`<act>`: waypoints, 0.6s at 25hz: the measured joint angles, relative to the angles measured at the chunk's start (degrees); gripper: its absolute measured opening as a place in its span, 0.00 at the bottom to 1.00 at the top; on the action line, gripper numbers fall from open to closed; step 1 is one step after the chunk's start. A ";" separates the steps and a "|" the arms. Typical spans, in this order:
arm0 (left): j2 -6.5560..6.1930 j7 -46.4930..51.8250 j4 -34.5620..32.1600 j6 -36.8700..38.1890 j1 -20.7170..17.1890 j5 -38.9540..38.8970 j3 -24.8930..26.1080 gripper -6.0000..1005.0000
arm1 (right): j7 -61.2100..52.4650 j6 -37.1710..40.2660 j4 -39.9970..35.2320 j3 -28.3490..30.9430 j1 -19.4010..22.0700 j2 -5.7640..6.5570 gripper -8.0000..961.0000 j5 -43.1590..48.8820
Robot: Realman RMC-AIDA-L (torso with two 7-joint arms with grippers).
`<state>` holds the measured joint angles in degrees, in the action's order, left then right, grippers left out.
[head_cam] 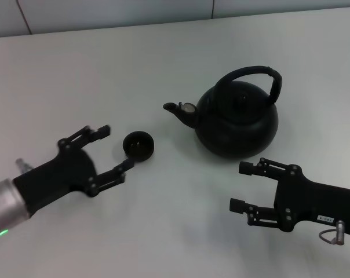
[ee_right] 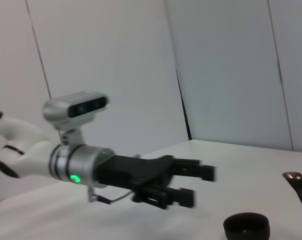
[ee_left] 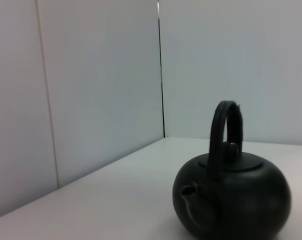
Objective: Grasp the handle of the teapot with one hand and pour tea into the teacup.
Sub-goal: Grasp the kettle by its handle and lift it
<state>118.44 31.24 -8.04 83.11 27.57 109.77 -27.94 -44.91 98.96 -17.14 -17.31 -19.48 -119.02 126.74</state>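
The matte-black teapot [head_cam: 237,120] stands on the white table, its spout [head_cam: 181,110] pointing left toward the teacup. Its arched black handle [head_cam: 253,78] stands upright over the lid. The tiny dark teacup [head_cam: 138,145] sits left of the spout. My left gripper [head_cam: 118,149] is open, its fingers in the air to the left of the teacup, not closed on it. My right gripper [head_cam: 241,186] is open and empty, above the table in front of the teapot. The left wrist view shows the teapot [ee_left: 233,200] and handle [ee_left: 225,130]. The right wrist view shows the left gripper [ee_right: 196,185] and the teacup [ee_right: 246,227]. No tea is visible.
The white table [head_cam: 163,58] spreads around both objects. A pale wall with seams runs along the far edge [head_cam: 212,8]. The left arm's wrist camera [ee_right: 76,109] shows in the right wrist view.
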 joint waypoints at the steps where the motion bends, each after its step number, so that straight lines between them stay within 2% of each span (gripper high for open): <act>1: 0.00 0.00 0.00 0.00 0.00 0.00 0.00 0.81 | 0.00 0.00 0.00 0.00 0.00 0.00 0.82 0.00; 4: -0.30 0.28 -2.67 3.46 -3.59 0.02 -0.02 0.81 | 0.00 0.00 -0.07 0.00 0.19 0.02 0.82 0.00; 5: -0.38 0.66 -5.38 5.73 -5.99 0.05 -0.11 0.81 | 0.00 0.00 -0.13 0.00 0.25 0.02 0.82 0.00; 8: -0.57 2.43 -9.37 7.29 -8.65 0.14 -0.23 0.81 | 0.00 -0.05 -0.16 0.00 0.33 0.02 0.82 0.00; 9: -1.06 3.22 -10.76 8.11 -9.63 0.29 -0.36 0.81 | 0.00 -0.07 -0.13 0.00 0.32 0.02 0.82 0.00; 10: -1.06 3.22 -10.76 8.11 -9.63 0.29 -0.36 0.81 | 0.00 -0.07 -0.13 0.00 0.32 0.02 0.82 0.00; 15: -2.61 3.48 -11.01 9.79 -10.77 0.43 -0.54 0.81 | 0.00 -0.50 -0.03 0.00 0.37 0.02 0.82 0.00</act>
<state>115.83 34.72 -19.04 92.90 16.81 110.20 -28.48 -44.91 98.45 -17.17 -17.31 -19.11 -119.00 126.74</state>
